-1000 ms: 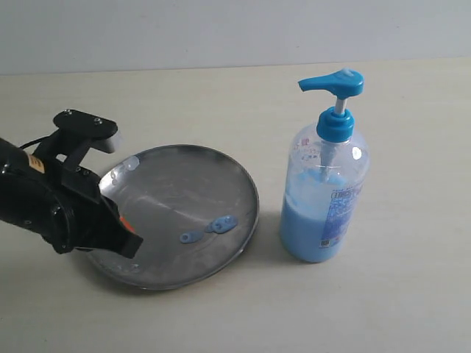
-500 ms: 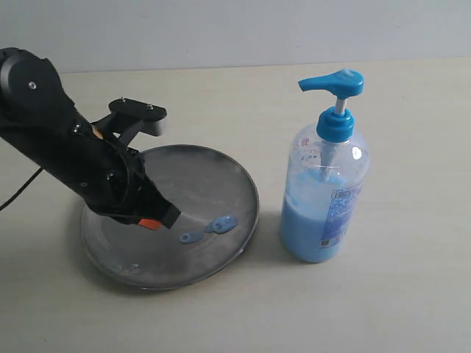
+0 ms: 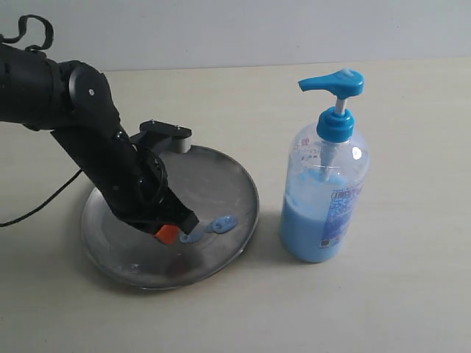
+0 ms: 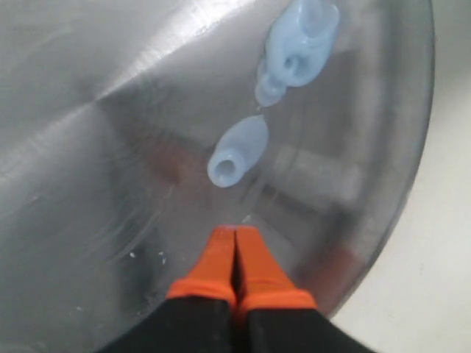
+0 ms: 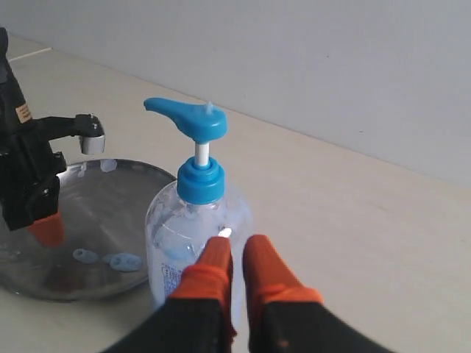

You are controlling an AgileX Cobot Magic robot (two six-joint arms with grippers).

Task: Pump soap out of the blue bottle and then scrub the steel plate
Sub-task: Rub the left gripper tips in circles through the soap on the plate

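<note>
I count one steel plate (image 3: 232, 180), one blue bottle (image 3: 324, 206) with a single pump head (image 3: 335, 82), and one table (image 3: 383, 309) beneath them both. On the plate I see two blobs of soap: one bigger (image 3: 222, 223), one smaller (image 3: 190, 237). My claws number two, the left gripper (image 3: 168, 232) and the right gripper (image 5: 237, 246), and each has two orange fingertips (image 4: 221, 265).

Materials and finishes, as seen
steel plate (image 3: 221, 173): dull streaky metal; soap (image 4: 237, 151) just ahead of left pincer (image 4: 235, 243): opaque glossy blobs; blue bottle (image 3: 324, 213): clear shiny plastic, pump (image 3: 331, 82) smooth blue plastic; tabletop (image 3: 368, 309): matt, smooth
</note>
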